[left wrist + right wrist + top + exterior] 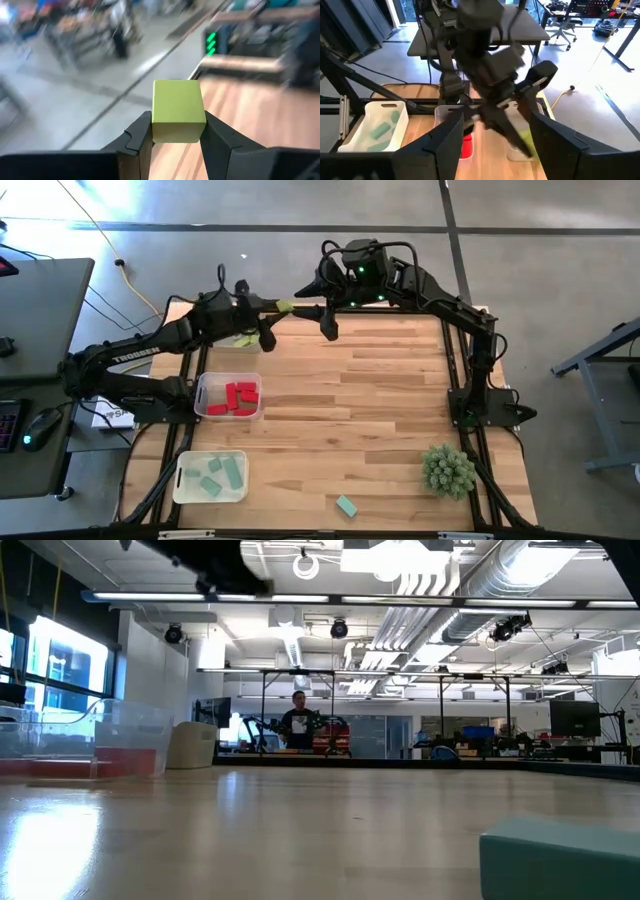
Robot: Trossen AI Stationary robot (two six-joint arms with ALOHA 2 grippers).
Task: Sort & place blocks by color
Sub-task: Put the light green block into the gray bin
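Note:
A yellow-green block (178, 107) sits between the fingers of my left gripper (283, 308), in the air over the table's far edge. My right gripper (328, 328) hangs open just to its right, touching nothing. The left arm is a blur in front of it in the right wrist view. A clear bin (206, 412) of red blocks (240, 396) and a white bin (184, 491) of teal blocks (222, 475) stand near the left edge. A third bin (240, 339) lies partly under the left arm. One teal block (346, 505) lies flat near the near edge. My left gripper is shut on the yellow-green block, pinching two opposite side faces (156, 131) between its fingers (139, 136). The fingers come at it about level from the table's left. The block is lifted clear, and most of it stands out past the fingertips.
A spiky green plant ball (448, 470) sits near the right near corner. In the low view the lone teal block (560, 855) is close in front and the red bin (80, 745) stands at the left. A person (298, 725) stands far behind the table.

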